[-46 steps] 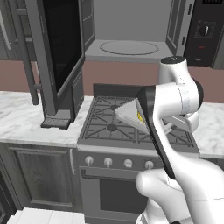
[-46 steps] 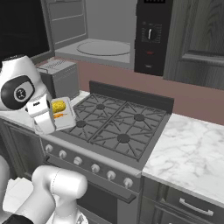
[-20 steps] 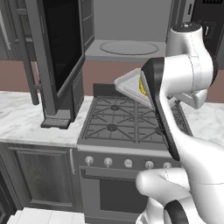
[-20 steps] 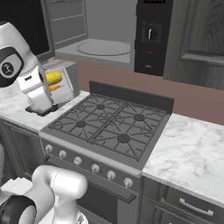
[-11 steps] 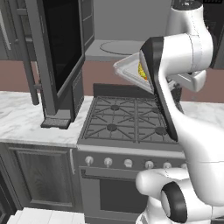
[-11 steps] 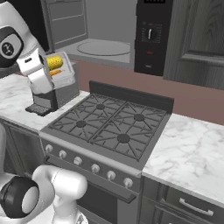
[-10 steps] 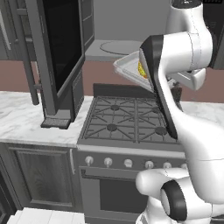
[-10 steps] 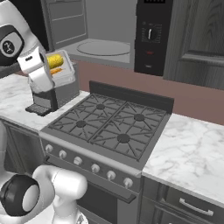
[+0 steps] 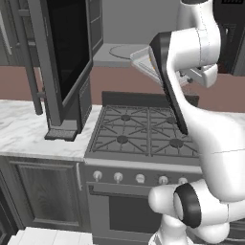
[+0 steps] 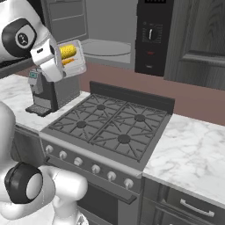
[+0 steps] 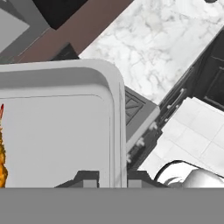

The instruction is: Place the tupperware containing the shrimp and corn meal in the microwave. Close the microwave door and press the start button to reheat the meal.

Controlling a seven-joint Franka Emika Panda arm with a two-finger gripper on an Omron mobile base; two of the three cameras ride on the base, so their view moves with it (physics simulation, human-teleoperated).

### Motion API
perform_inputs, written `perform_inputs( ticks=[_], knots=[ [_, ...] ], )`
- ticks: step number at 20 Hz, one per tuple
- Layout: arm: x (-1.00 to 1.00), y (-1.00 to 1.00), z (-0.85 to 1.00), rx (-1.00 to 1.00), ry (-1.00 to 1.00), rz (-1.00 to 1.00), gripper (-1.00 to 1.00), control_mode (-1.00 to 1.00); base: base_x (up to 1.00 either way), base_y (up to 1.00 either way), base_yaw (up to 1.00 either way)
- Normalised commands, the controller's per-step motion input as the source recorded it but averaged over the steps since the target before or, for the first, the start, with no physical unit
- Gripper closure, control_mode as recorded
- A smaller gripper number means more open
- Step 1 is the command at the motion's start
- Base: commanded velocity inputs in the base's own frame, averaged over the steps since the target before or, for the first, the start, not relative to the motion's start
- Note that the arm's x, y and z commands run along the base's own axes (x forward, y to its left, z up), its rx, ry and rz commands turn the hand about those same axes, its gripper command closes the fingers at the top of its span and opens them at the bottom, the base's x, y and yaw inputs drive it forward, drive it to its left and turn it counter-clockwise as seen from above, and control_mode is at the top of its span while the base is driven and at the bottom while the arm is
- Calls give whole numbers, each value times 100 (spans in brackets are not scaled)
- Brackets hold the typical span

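above the stove (image 10: 110, 127), just in front of the microwave's (image 10: 110, 39) open cavity, the gripper (image 11: 112, 177) held the tupperware (image 10: 72, 57) by its rim, the jaws narrow and pinched on one edge of the tray. the tray was tilted rather than level, with the shrimp and corn meal (image 10: 67, 53) resting inside it. the microwave door (image 9: 67, 52) stood swung wide to the left, and the round turntable (image 10: 105, 47) lay bare. by the look of it, the pick-up and lift were done, while the container was not yet inside; setting it on the turntable, letting go, shutting the door and pressing start all remained.
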Motion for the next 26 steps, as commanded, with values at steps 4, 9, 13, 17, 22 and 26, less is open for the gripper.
perform_inputs(
  ticks=[4,9,13,17,22,26],
  knots=[
    [58,-13,0,-7,-12,-12,100,-100,0,0,0],
    [57,-3,0,-11,-11,-2,100,-100,0,0,0],
    [53,-14,13,-7,1,0,100,-100,0,0,0],
    [41,-17,49,-2,11,0,100,-100,0,0,0],
    [45,-2,57,-1,18,0,100,-100,0,0,0],
    [53,0,17,0,8,0,100,-100,0,0,0]
  ],
)
